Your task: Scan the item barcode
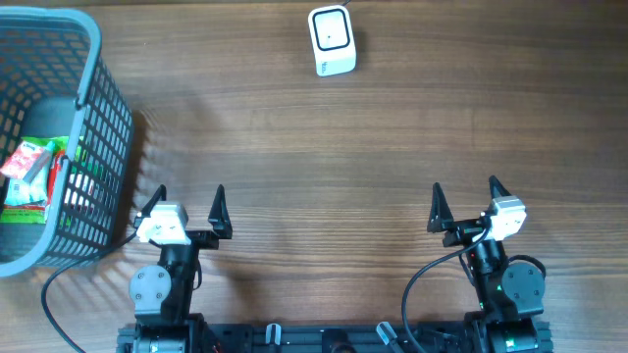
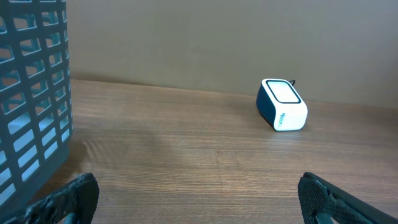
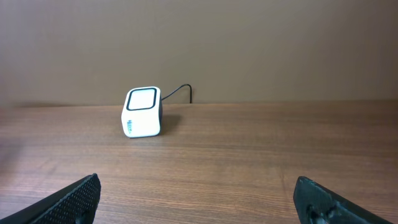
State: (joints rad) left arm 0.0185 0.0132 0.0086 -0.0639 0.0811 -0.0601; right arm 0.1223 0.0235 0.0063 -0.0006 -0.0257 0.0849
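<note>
A white barcode scanner (image 1: 332, 40) with a dark window stands at the far middle of the wooden table, also seen as the scanner (image 2: 282, 104) in the left wrist view and the scanner (image 3: 142, 112) in the right wrist view. Packaged items (image 1: 29, 175), red, green and white, lie inside a grey mesh basket (image 1: 106, 118) at the left edge. My left gripper (image 1: 188, 201) is open near the front, just right of the basket, holding nothing. My right gripper (image 1: 466, 196) is open at the front right, holding nothing.
The basket wall (image 2: 34, 93) rises close on the left of my left gripper. A black cable (image 3: 177, 91) runs from the scanner toward the back wall. Bare wood lies between the grippers and the scanner.
</note>
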